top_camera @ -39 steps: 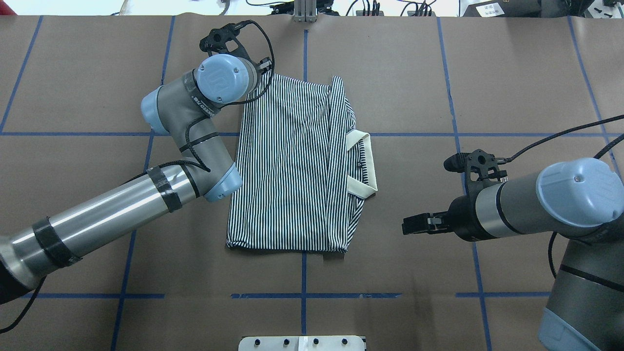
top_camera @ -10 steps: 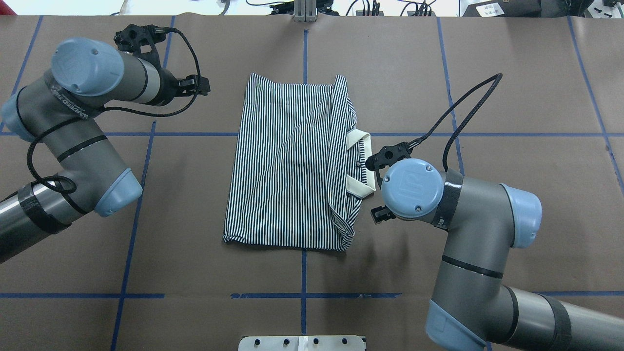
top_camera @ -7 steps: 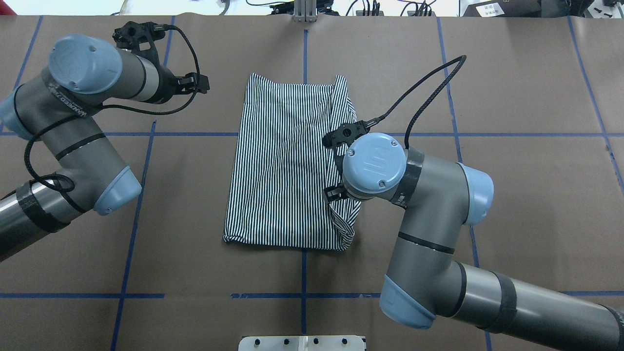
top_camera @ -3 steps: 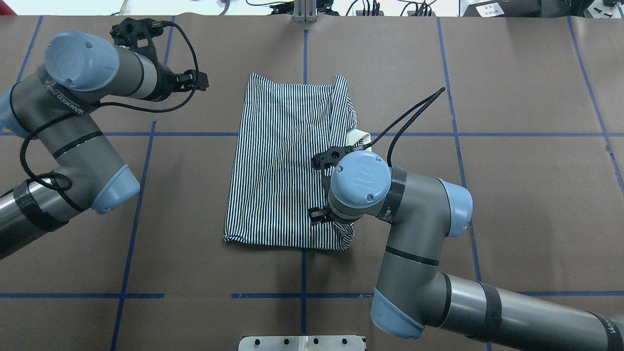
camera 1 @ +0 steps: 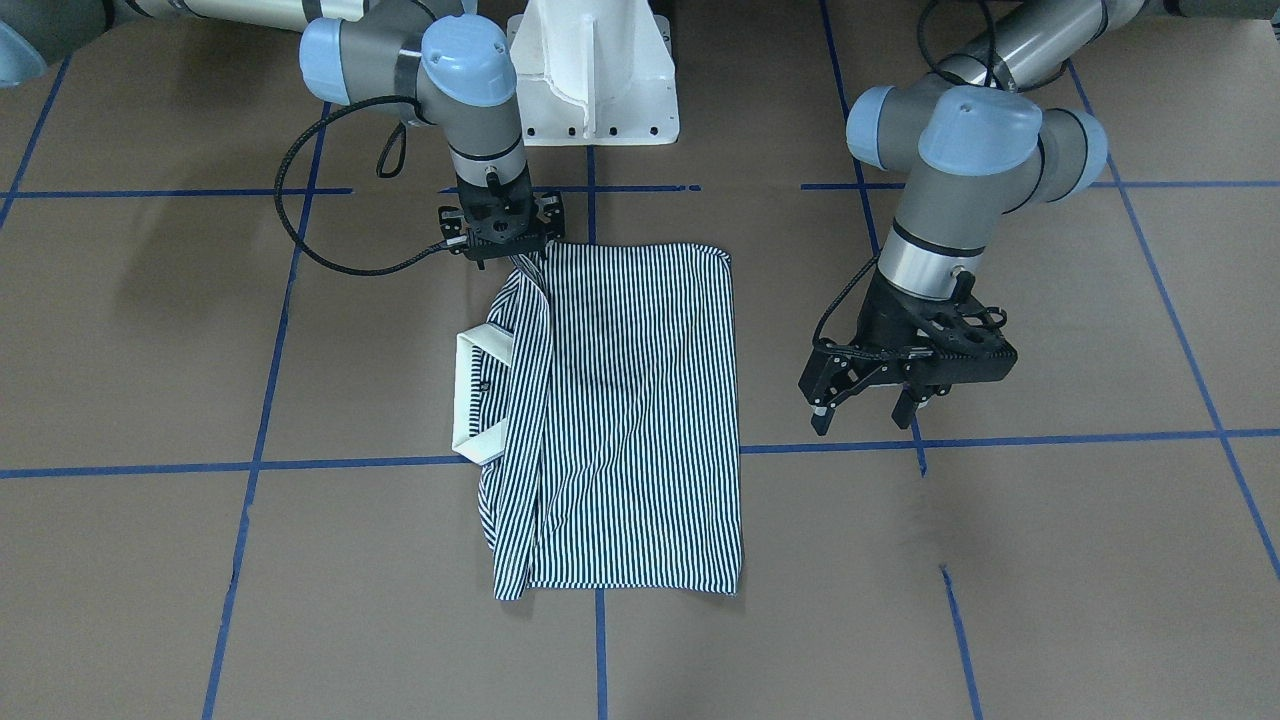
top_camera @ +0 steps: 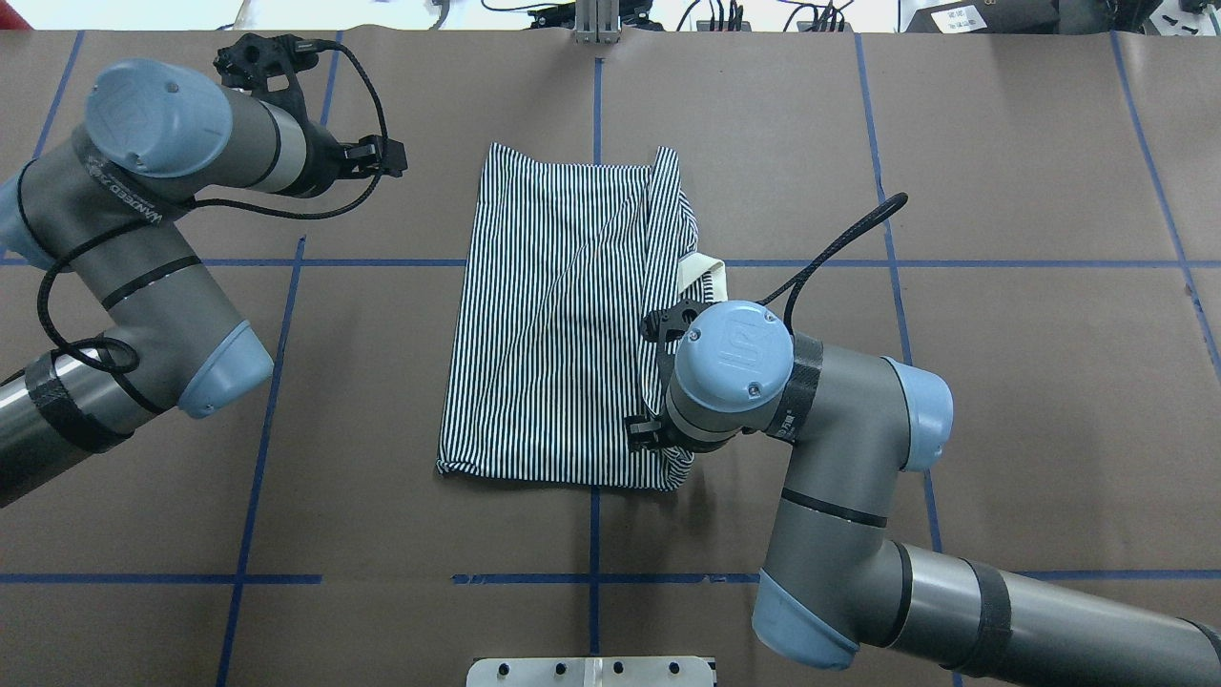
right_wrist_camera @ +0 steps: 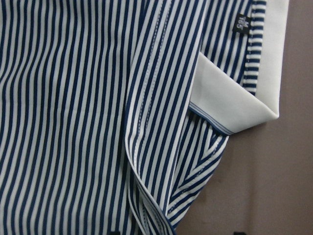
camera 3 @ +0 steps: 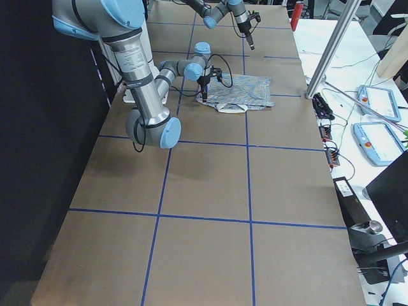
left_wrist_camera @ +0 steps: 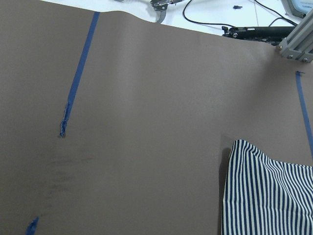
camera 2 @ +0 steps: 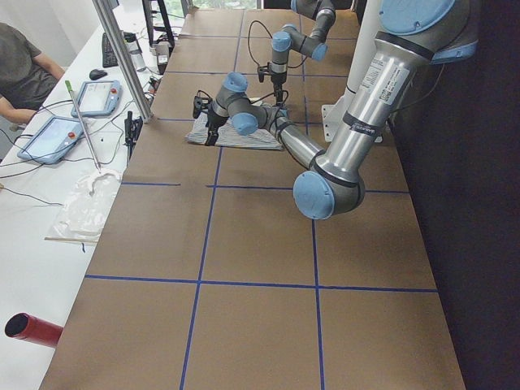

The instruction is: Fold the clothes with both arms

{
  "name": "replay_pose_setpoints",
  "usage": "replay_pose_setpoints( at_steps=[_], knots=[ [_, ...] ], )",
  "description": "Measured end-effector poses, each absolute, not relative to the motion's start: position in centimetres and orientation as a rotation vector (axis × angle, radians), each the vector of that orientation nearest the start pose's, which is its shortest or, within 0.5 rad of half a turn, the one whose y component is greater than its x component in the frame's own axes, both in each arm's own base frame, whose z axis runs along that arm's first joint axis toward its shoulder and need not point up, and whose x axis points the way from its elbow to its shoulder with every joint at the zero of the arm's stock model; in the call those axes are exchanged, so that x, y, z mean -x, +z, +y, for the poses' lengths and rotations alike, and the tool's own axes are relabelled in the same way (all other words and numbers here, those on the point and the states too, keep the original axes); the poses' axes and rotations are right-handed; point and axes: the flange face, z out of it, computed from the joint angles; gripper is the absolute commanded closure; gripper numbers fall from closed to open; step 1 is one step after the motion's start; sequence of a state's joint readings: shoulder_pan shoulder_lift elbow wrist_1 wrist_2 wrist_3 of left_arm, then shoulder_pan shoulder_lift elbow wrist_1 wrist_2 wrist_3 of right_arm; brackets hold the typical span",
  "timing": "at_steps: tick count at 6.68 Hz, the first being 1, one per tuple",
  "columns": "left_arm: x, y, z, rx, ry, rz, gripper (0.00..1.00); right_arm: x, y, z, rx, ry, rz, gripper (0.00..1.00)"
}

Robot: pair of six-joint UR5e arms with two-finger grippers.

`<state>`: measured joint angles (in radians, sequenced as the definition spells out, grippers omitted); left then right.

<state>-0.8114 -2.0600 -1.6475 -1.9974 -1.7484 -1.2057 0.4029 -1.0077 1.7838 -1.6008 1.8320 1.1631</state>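
The striped polo shirt (top_camera: 558,315) lies folded into a rectangle at the table's middle, and it also shows in the front view (camera 1: 640,400). Its white collar (camera 1: 468,400) sticks out on my right side. My right gripper (camera 1: 503,250) points down at the loose fold on the shirt's near right corner and looks open. In the overhead view its wrist covers the fingers. The right wrist view shows the collar (right_wrist_camera: 234,98) and the fold close up. My left gripper (top_camera: 394,158) is open and empty, above bare table left of the shirt's far left corner (left_wrist_camera: 266,191).
The white pedestal base (camera 1: 595,80) stands at the robot's side of the table. Blue tape lines (top_camera: 596,577) cross the brown table cover. An operators' bench with tablets (camera 2: 81,97) and a metal post (camera 2: 122,57) runs along the far side.
My right arm has swung in from the right and now stands over the shirt's near right corner. My left arm has pulled back left from the far left corner and now holds still.
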Motion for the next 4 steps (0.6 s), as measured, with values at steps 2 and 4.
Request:
replay_pose_setpoints(
  at_steps=[2, 4],
  knots=[
    [-37.53, 29.83, -56.46, -0.416, -0.322, 0.916, 0.0, 55.22, 24.77, -34.49, -0.025, -0.068, -0.794, 0.79],
    [-37.54, 29.99, -56.58, -0.418, -0.322, 0.917, 0.0, 55.67, 25.17, -34.04, -0.014, -0.069, -0.789, 0.97]
  ],
)
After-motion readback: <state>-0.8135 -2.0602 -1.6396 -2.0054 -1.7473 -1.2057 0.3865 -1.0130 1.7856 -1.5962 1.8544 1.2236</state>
